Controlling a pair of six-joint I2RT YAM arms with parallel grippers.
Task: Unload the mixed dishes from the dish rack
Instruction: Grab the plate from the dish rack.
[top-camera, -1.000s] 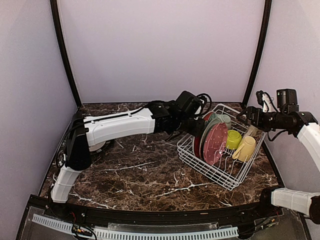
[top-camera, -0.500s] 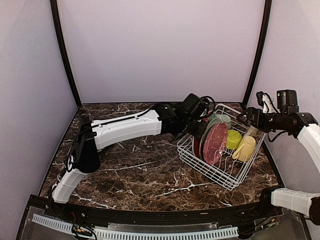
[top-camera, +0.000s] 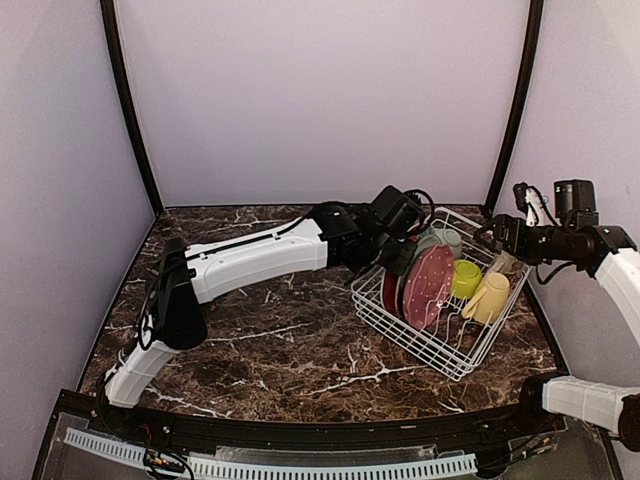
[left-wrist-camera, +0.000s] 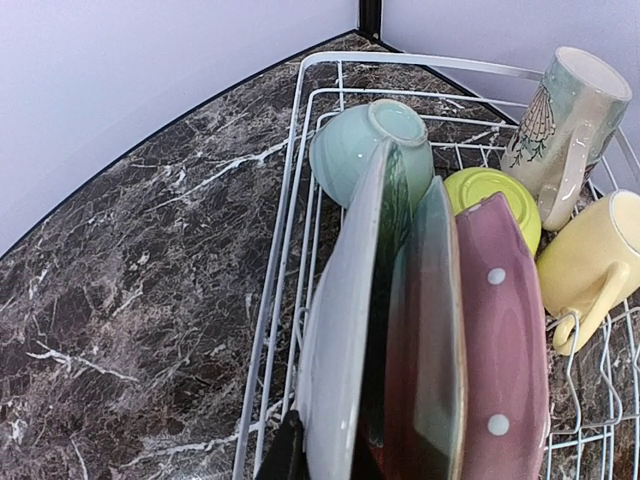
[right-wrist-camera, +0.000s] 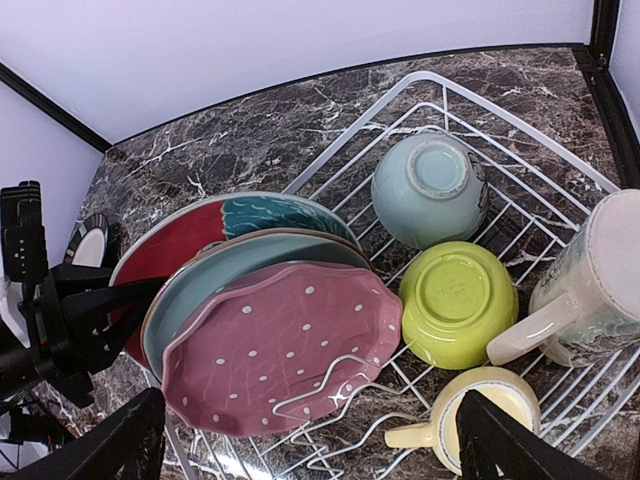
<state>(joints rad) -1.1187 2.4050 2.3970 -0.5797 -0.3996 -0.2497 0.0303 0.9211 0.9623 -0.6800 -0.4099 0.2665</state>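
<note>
Dish rack (top-camera: 440, 345), right of centre on the table (top-camera: 280, 340), holds plates (right-wrist-camera: 280, 340), bowls (right-wrist-camera: 455, 300) and mugs (right-wrist-camera: 590, 280). My left jaws straddle the red plate (right-wrist-camera: 170, 250) rim; whether they grip it I cannot tell. My right jaws are spread wide above the rack.

Dark brown marble table (top-camera: 280, 350) w/ white veins. Plain pale lilac walls: back wall (top-camera: 320, 100) + both sides. Black curved posts (top-camera: 125, 100) in the rear corners. Black rail (top-camera: 300, 430) along near edge. Soft, even light.
</note>
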